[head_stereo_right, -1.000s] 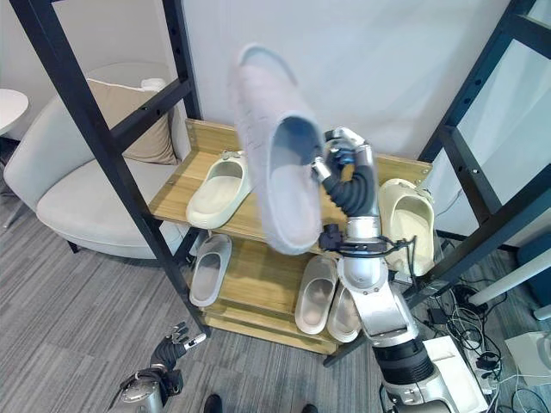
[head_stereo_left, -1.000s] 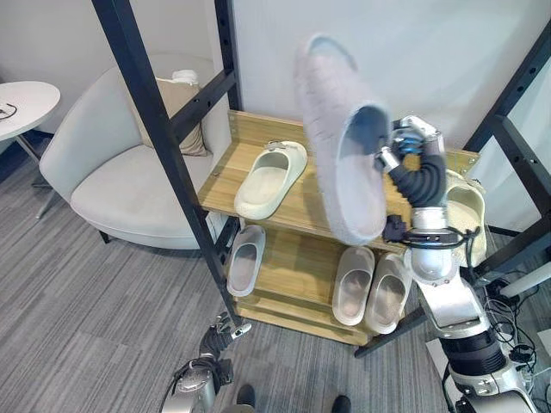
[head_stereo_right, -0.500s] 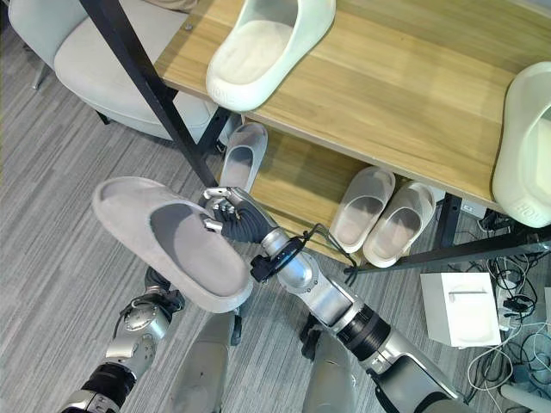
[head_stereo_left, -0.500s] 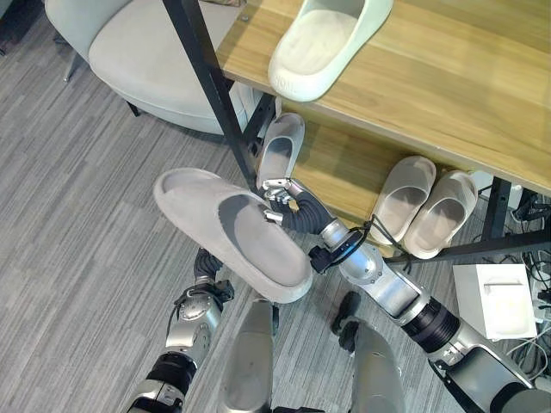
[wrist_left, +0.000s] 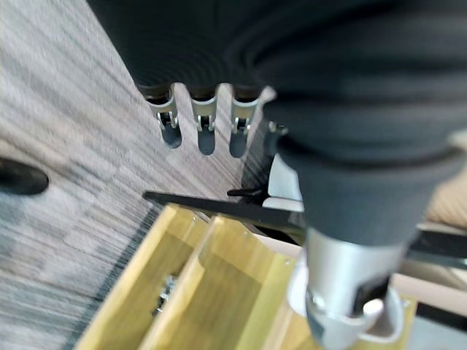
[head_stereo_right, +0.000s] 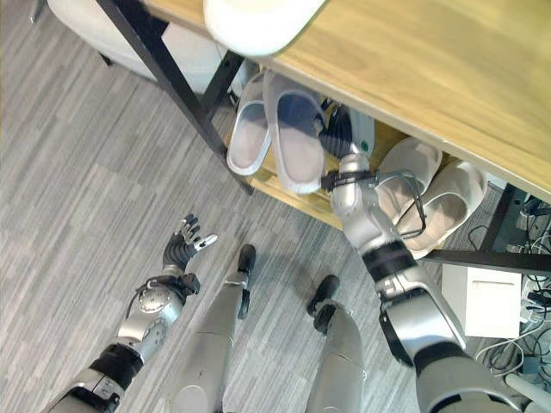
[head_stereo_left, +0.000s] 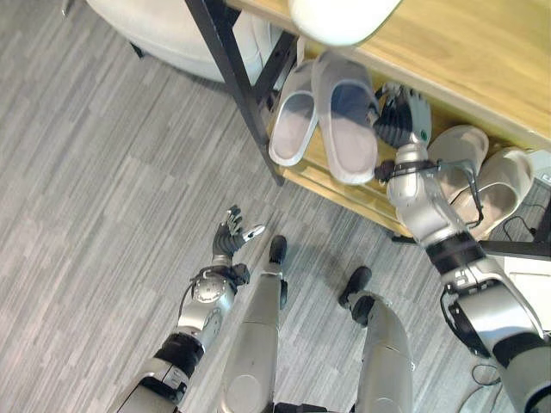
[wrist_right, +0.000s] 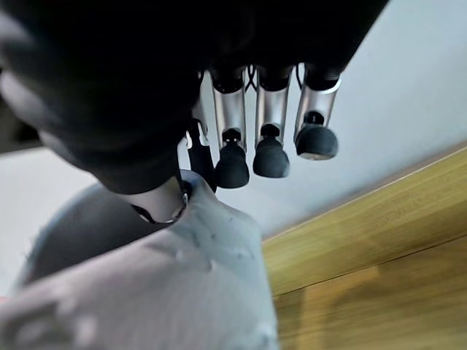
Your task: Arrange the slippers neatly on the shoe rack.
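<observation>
The grey slipper (head_stereo_left: 346, 120), smooth and foam-like with a rounded toe, is being lowered onto the lower wooden shelf of the shoe rack (head_stereo_left: 366, 196) beside a paler slipper (head_stereo_left: 293, 127), my right hand (head_stereo_left: 398, 116) pinching its edge, while my left hand (head_stereo_left: 231, 238) hangs with fingers spread above the carpet.

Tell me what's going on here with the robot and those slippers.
The robot is tidying slippers onto a wooden shoe rack. Its right robot hand is down at the lower shelf, holding a grey slipper right beside another grey slipper. A further pair of grey slippers lies on the same shelf, and a cream slipper sits on the upper shelf. The left robot hand hangs open over the grey carpet floor, holding nothing.
</observation>
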Controlling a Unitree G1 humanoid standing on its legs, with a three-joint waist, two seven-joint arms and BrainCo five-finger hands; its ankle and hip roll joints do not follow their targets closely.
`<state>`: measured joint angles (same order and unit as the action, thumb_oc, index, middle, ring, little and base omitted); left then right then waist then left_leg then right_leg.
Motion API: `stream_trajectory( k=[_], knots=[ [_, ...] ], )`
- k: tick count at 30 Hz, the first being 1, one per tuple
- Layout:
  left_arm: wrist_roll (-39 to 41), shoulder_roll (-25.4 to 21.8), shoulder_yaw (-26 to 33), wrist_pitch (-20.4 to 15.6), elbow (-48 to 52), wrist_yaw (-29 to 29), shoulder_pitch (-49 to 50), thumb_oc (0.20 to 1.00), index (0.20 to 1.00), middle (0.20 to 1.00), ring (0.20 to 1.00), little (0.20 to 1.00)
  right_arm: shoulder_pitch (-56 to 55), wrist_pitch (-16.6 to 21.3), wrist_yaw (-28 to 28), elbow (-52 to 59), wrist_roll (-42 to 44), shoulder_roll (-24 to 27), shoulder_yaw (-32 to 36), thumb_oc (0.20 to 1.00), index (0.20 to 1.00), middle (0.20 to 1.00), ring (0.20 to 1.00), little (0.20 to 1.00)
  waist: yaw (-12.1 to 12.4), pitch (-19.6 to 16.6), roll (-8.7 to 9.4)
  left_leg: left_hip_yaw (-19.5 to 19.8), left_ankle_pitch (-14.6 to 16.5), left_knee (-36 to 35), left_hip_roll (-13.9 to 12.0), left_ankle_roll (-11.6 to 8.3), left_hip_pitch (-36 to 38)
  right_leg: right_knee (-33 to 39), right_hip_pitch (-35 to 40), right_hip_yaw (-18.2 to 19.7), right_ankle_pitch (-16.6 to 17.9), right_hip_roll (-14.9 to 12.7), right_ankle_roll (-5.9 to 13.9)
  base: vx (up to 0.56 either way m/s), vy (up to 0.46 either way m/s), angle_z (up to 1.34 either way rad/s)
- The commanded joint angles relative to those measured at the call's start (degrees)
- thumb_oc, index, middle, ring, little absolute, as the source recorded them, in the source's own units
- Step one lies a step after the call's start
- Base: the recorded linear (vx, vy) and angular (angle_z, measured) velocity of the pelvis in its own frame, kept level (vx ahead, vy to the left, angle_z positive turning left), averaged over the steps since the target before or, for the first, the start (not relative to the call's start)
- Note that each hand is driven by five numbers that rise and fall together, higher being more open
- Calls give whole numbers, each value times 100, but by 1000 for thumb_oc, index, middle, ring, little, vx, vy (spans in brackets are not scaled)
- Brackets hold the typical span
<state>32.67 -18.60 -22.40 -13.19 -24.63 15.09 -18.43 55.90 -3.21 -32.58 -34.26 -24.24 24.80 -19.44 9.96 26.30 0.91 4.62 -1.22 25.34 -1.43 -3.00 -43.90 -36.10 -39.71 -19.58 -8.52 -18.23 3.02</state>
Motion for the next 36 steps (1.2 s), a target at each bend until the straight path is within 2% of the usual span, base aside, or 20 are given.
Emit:
stream_trajectory(
  k=[1, 6, 8, 12, 17, 18, 19, 20, 22, 36],
  knots=[
    [67, -84, -116, -255, 430, -170, 141, 1000, 1000, 1000, 1000, 1000, 24, 18, -441, 140, 50, 241, -38, 200, 200, 200, 200, 200, 120, -316, -152, 18, 265, 28, 94, 64, -81, -45, 257, 246, -94, 11, 546, 36, -15, 24],
    [97, -112, -246, -269, 576, -207, 24, 1000, 1000, 1000, 1000, 1000, 524, -26, -441, -703, 249, 298, -260, 200, 200, 200, 200, 200, 210, -279, -211, 52, 381, 316, 141, 78, -318, -265, 56, 243, -199, -40, 521, 18, 20, 15],
    [162, -151, -331, -319, 763, -168, -76, 1000, 1000, 1000, 1000, 1000, 958, -60, -504, -1553, 529, 236, -402, 200, 200, 200, 200, 200, 292, -235, -286, 28, 404, 420, 209, 112, -441, -348, -49, 273, -212, -71, 514, 1, 52, 1],
    [238, -226, -392, -340, 1064, -142, -127, 1000, 1000, 1000, 1000, 1000, 1323, -36, -540, -2463, 919, 149, -499, 200, 200, 200, 200, 200, 364, -190, -399, 58, 393, 426, 280, 145, -470, -399, -98, 262, -235, -118, 494, -13, 41, -2],
    [264, -272, -405, -317, 1078, -158, -85, 1000, 1000, 1000, 1000, 1000, 1450, -3, -390, -3079, 1203, 36, -550, 200, 200, 200, 200, 200, 392, -187, -449, 53, 398, 402, 311, 155, -403, -404, -26, 275, -268, -147, 480, 1, 31, 4],
    [271, -294, -412, -303, 1068, -162, -84, 1000, 1000, 1000, 1000, 1000, 1521, -33, -272, -3312, 1270, 24, -613, 580, 580, 580, 580, 580, 399, -187, -446, 40, 401, 391, 313, 159, -378, -410, -16, 281, -258, -143, 476, 0, 0, 0],
    [274, -313, -408, -291, 1050, -163, -70, 1000, 1000, 1000, 1000, 1000, 1591, -58, -152, -3486, 1310, -3, -669, 1000, 1000, 1000, 1000, 1000, 404, -181, -441, 38, 402, 392, 322, 160, -366, -402, -5, 295, -252, -143, 472, 0, 0, 0],
    [280, -336, -408, -250, 1048, -183, -58, 1000, 1000, 1000, 1000, 1000, 1736, -90, 109, -3835, 1485, -101, -705, 1000, 1000, 1000, 1000, 1000, 419, -169, -430, 38, 395, 389, 331, 159, -354, -406, 7, 301, -237, -134, 467, -17, 10, 4],
    [281, -358, -383, -208, 1024, -213, -18, 1000, 1000, 1000, 1000, 1000, 1863, -119, 280, -4058, 1579, -163, -797, 1000, 1000, 1000, 1000, 1000, 415, -152, -410, 20, 400, 382, 314, 155, -315, -382, 45, 311, -228, -125, 458, -13, 6, 5],
    [217, -465, -296, -80, 890, -254, 173, 1000, 1000, 1000, 1000, 1000, 1769, -107, 417, -4159, 1788, -175, -780, 1000, 1000, 1000, 1000, 1000, 304, -69, -385, -93, 414, 186, 272, 160, 114, -39, 441, 372, -121, -58, 472, 7, 1, -5]
  ],
)
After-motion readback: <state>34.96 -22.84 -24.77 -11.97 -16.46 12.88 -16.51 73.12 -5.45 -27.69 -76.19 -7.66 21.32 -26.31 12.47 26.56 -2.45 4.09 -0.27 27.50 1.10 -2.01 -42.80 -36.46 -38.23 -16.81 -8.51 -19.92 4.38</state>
